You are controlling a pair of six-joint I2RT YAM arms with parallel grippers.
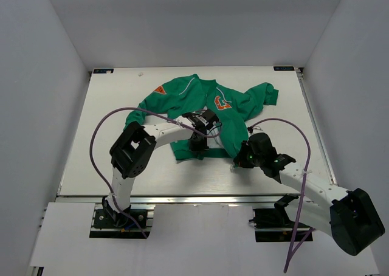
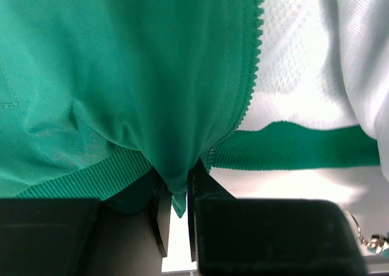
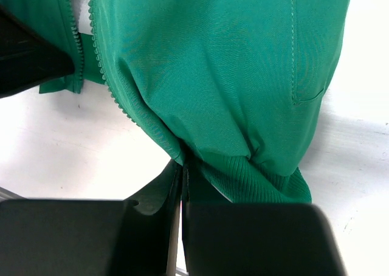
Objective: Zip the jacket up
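Note:
The green jacket (image 1: pixel 182 96) lies open on the white table (image 1: pixel 109 166), orange logo (image 1: pixel 223 103) up. My left gripper (image 1: pixel 198 143) sits at the hem of one front panel. In the left wrist view it (image 2: pixel 177 182) is closed on a fold of green cloth (image 2: pixel 152 75) just beside the zip teeth (image 2: pixel 252 75), with pale lining (image 2: pixel 292 63) to the right. My right gripper (image 1: pixel 239 160) holds the bottom corner of the other panel. In the right wrist view its jaws (image 3: pixel 183 166) are pressed tight on the ribbed hem (image 3: pixel 255 185), next to that side's zip teeth (image 3: pixel 115 87).
White walls enclose the table on three sides. Purple cables (image 1: pixel 97 136) loop off both arms. A metal rail (image 1: pixel 194 198) runs along the near edge of the table. An orange patch (image 1: pixel 159 89) marks the jacket's left sleeve.

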